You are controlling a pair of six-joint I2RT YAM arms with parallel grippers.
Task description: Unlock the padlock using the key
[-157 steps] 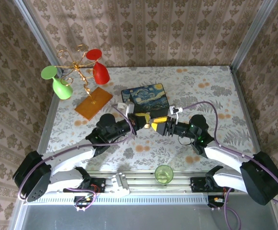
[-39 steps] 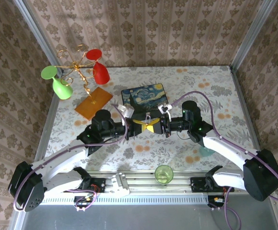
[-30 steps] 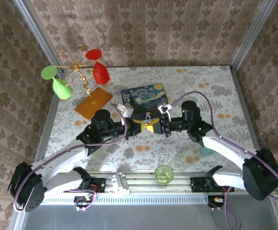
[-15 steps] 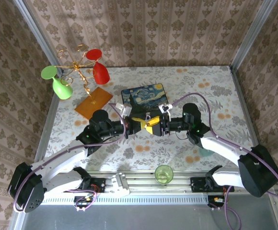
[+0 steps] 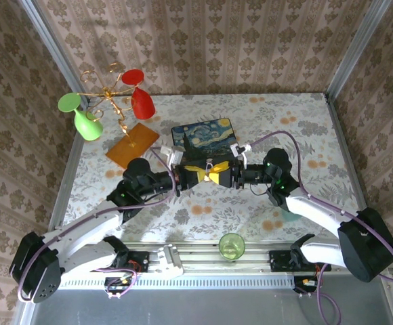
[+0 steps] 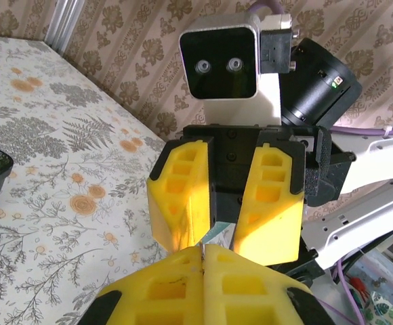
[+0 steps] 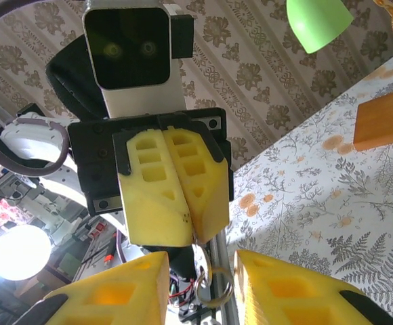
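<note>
Left jaws: the left gripper [image 7: 194,230] has its two yellow fingers [image 7: 149,189] pressed tight together, with no gap.
What they hold: a tiny thin silvery bit sticks out of the tips. It looks like the key [image 7: 199,261]. A thin wire ring [image 7: 213,290] hangs from it.
Right jaws: the right gripper [image 6: 223,240] points straight at the left one, tip to tip. Its fingers stand a little apart.
Between the right jaws: the key and its ring hang in that gap. I cannot tell if the ring touches a finger.
Padlock: too small to spot. I cannot tell where it is.
Height: both sets of jaws are up in the air above the flowery table [image 5: 284,128].
Just past the jaws: a painted box [image 5: 203,135] with a starry night picture sits on the table, on the far side.
Farther out, left side: a flat orange board [image 5: 132,145], then a green glass [image 5: 81,116] and a red glass [image 5: 139,98], both tipped over on a gold wire stand.
Back toward the arms: a small green cup [image 5: 232,245] sits by the near edge.
</note>
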